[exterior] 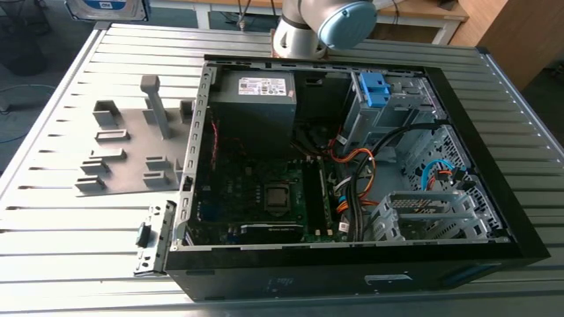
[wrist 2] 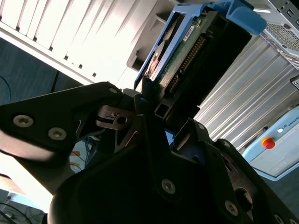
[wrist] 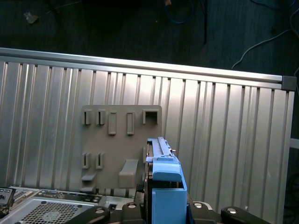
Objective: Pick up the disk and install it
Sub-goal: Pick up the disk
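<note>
Landmark: open computer case (exterior: 352,165), lying on its side on the slatted table (exterior: 70,224).

- Gripper (wrist 2: 159,105): closed down onto the disk (wrist 2: 187,42), holding it near one end. By the second wrist view, the fingers pinch across the thin dimension.
- Disk position: off the table, carried in the air. In the exterior view the disk (exterior: 105,8) sits well away from the case, toward the exterior view's left and beyond the case's far side. The grey fixture plate (exterior: 132,152) lies on the table between disk and case.
- Key relation: the disk is already in hand, with its long axis running straight out from the fingers. In the first wrist view it stands edge-on (wrist: 161,156) over the fixture plate, pointing toward the table.
- Drive cage with the blue latch (exterior: 374,89): inside the case, at the far end near the arm's base (exterior: 308,30). It is well apart from the disk.
- Judgement: pick-up done, install not yet done.

Disk appearance:
- Flat, silver-grey and rectangular, with a blue plastic bracket (wrist: 166,182) wrapped round its rim.
- The second wrist view shows a green circuit board and a row of connector pins along one face.
- The exterior view shows the blue-and-white label face.
</note>
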### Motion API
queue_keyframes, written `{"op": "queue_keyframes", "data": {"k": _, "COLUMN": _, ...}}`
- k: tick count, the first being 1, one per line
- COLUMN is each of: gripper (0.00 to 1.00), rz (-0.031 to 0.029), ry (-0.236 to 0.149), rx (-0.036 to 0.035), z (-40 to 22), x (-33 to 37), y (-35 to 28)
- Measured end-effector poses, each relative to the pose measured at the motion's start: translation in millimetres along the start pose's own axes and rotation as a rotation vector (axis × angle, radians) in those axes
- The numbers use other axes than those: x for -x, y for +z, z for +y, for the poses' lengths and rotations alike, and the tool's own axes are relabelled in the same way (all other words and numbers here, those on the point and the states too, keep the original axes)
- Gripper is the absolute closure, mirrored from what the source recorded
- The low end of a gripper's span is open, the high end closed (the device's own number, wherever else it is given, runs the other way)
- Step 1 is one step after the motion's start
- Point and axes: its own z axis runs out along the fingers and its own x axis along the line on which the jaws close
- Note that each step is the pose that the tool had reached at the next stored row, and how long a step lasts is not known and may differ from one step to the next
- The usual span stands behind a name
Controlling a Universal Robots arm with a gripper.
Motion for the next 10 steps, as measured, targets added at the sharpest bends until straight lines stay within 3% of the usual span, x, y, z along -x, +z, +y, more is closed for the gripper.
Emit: {"op": "queue_keyframes", "data": {"k": 10, "gripper": 0.63, "rz": -0.0001, "ry": 0.000, "rx": 0.0000, "z": -10.3, "x": -0.9, "y": 0.0}}
